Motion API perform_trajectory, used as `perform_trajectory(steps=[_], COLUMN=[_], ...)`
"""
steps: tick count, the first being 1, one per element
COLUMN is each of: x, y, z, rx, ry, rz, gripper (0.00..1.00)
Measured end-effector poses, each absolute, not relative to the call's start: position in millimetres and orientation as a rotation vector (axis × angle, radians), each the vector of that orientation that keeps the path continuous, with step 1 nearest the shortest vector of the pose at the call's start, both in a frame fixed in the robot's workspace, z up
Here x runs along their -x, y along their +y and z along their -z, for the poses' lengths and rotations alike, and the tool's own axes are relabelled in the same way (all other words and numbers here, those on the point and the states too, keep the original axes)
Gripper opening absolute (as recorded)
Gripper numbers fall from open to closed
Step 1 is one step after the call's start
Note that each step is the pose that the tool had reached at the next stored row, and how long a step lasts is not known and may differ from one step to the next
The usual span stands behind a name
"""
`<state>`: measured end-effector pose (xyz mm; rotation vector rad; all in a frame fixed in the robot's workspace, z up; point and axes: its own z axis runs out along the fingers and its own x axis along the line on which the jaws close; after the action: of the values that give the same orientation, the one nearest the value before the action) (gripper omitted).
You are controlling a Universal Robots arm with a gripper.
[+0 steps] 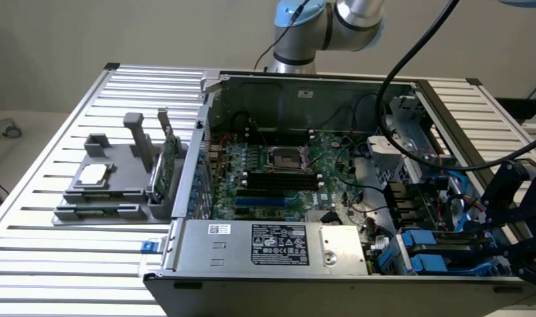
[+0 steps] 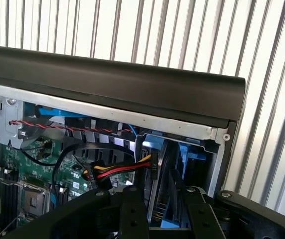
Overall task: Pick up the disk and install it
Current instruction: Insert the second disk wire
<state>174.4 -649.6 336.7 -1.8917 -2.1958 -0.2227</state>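
The disk point(image 2: 165, 185) stands on edge in the drive bay at the corner of the open computer case point(image 1: 294, 86). It is a dark grey slab with bright blue carrier plastic point(image 2: 192, 150) along it. My gripper point(image 2: 165, 193) hangs over that bay, with its black fingers point(image 2: 132, 209) close against either side of the disk, shut on it. In the exterior view the gripper point(image 1: 513, 221) is at the case's near right corner, above the blue carriers point(image 1: 431, 261). Its fingertips are hidden there.
A red, yellow and black power cable point(image 2: 115, 172) ends right beside the disk. The case's black rim point(image 2: 112, 84) borders the bay. On the exterior view's left, a grey fixture point(image 1: 109, 191) holds a silver chip point(image 1: 94, 173) and a green card point(image 1: 169, 162). The power supply point(image 1: 268, 246) sits at the front.
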Motion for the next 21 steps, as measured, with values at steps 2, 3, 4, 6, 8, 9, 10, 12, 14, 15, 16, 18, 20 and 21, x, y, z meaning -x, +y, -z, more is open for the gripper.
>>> perform_trajectory(steps=[2, 3, 4, 6, 8, 9, 10, 12, 14, 15, 16, 18, 20, 21], x=[-174.5, -174.4, -174.4, -174.4, -174.3, -174.3, -174.3, -174.2, -173.9, -173.8, -173.3, -171.9, -169.3, -167.4], y=[-649.6, -649.6, -649.6, -649.6, -649.6, -649.6, -649.6, -649.6, -649.7, -649.6, -649.6, -649.6, -649.6, -649.6], z=[-336.4, -336.1, -335.8, -335.5, -335.5, -335.4, -335.4, -335.4, -335.3, -335.3, -335.3, -335.5, -336.1, -336.7], rx=[1.895, 1.896, 1.898, 1.901, 1.903, 1.904, 1.905, 1.908, 1.910, 1.911, 1.911, 1.911, 1.911, 1.912], ry=[-2.194, -2.193, -2.192, -2.190, -2.189, -2.188, -2.187, -2.185, -2.183, -2.183, -2.183, -2.183, -2.184, -2.185], rz=[0.223, 0.224, 0.224, 0.225, 0.225, 0.226, 0.226, 0.226, 0.227, 0.227, 0.228, 0.228, 0.228, 0.229], gripper=[0.33, 0.33, 0.33, 0.33, 0.33, 0.31, 0.24, 0.18, 0.16, 0.16, 0.16, 0.16, 0.16, 0.16])
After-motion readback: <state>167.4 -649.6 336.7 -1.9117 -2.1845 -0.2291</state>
